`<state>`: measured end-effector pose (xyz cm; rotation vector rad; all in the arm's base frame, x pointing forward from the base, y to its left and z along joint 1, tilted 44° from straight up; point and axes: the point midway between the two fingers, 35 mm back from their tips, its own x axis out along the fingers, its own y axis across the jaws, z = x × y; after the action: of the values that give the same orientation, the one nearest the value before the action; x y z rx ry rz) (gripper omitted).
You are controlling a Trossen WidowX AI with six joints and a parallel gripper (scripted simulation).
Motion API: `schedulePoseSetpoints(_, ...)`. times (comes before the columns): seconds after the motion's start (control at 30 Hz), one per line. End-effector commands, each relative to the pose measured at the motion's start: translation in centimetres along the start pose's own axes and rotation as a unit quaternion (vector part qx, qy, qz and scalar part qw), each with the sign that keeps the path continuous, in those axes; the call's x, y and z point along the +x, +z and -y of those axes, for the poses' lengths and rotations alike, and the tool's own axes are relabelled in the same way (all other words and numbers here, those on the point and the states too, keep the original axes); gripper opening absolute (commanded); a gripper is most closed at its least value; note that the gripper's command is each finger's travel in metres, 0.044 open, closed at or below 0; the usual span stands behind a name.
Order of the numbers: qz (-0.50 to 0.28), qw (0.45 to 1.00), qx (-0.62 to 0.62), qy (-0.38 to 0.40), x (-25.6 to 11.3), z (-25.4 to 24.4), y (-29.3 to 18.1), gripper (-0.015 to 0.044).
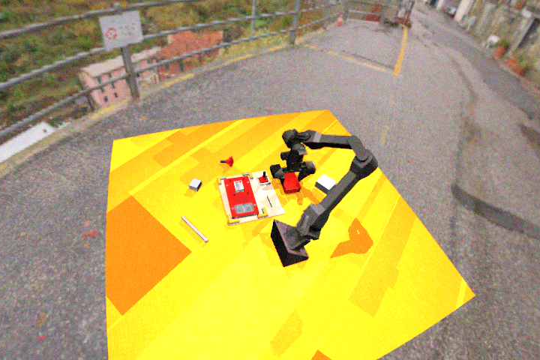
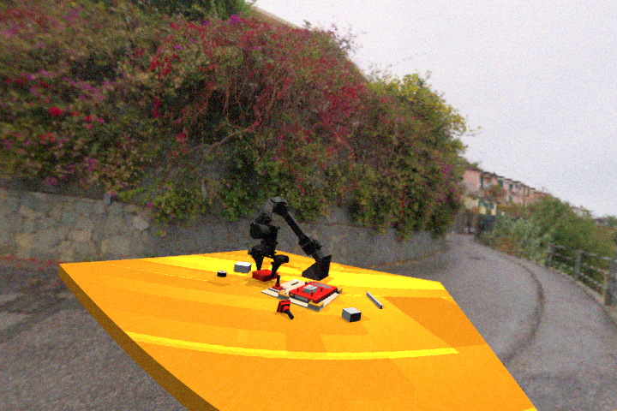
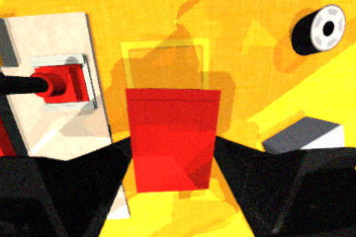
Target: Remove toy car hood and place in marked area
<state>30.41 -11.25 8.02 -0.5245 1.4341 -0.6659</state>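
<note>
My gripper (image 1: 292,180) (image 2: 266,273) (image 3: 173,139) is shut on the red hood (image 1: 291,185) (image 2: 262,276) (image 3: 173,111), one finger on each side. The hood is low over the table, beside the car's board; whether it touches the table I cannot tell. The marked area is a thin yellow outline (image 3: 205,64) in the wrist view. Its far part shows beyond the hood, and the hood and fingers hide the near part. The red toy car (image 1: 250,200) (image 2: 325,290) lies on a pale board (image 1: 277,210) (image 3: 52,32), left of the gripper in the wrist view.
A red base with a black lever (image 1: 263,178) (image 2: 278,284) (image 3: 62,83) stands on the board. A white-topped block (image 1: 325,182) (image 2: 242,266) (image 3: 305,134) and a black wheel (image 2: 221,273) (image 3: 305,37) are right of the gripper in the wrist view. A grey block (image 1: 195,184) (image 2: 351,314) and white rod (image 1: 194,229) lie beyond the car.
</note>
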Motion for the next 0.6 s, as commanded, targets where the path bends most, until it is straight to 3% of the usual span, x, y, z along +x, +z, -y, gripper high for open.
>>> schedulePoseSetpoints(0.0, -0.002, 1.0, -0.003, -0.002, 0.34, 0.02, -0.13, 0.0)
schedulePoseSetpoints(0.57, -0.002, 1.0, -0.003, -0.002, 1.18, 0.03, -0.15, 0.0)
